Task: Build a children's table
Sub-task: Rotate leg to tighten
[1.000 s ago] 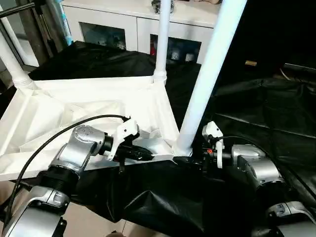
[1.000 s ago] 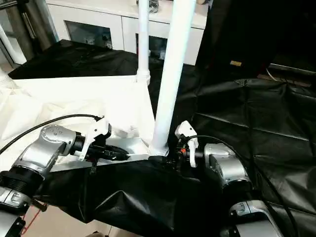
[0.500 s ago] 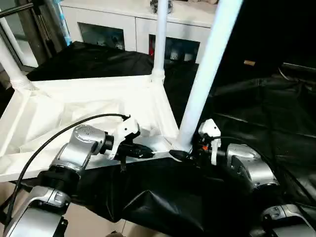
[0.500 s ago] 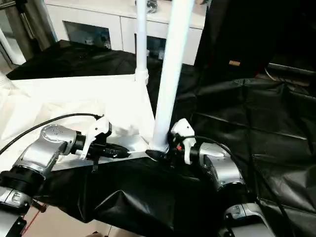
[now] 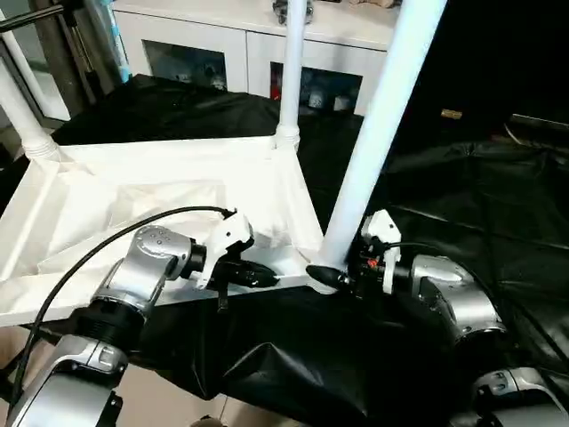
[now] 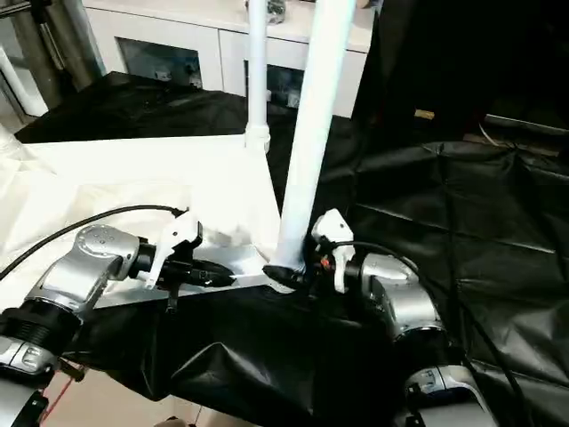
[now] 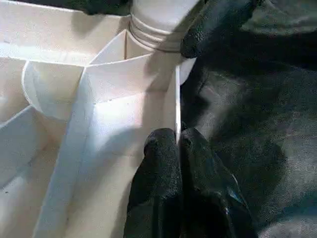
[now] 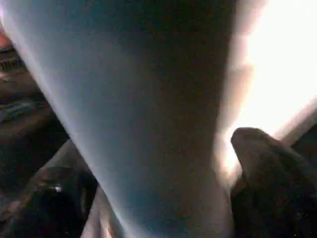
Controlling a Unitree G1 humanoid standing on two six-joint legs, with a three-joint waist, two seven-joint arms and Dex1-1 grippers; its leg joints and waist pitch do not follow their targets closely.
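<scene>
The children's table top (image 5: 169,191) lies upside down on black cloth, ribbed underside up. Three legs stand in its corner sockets: a tall one at the near right corner (image 5: 373,151), one at the far right (image 5: 289,80) and one at the far left (image 5: 18,107). My left gripper (image 5: 262,274) is shut on the thin near rim (image 7: 177,99), just left of the near right socket. My right gripper (image 5: 333,269) is open, its fingers (image 8: 267,168) standing wide on either side of the near right leg's base (image 8: 148,99). One black fingertip (image 5: 318,275) curls in front of that base.
A white cabinet with glass doors (image 5: 249,53) stands behind the table top. Crumpled black cloth (image 5: 462,196) covers the surface to the right and hangs over the near edge. A black cable (image 5: 107,240) loops over my left forearm. A small tan object (image 5: 452,114) lies far right.
My right gripper has moved left, from beside the near right leg to around its base, with one finger now in front of it. The left gripper has kept its hold on the rim.
</scene>
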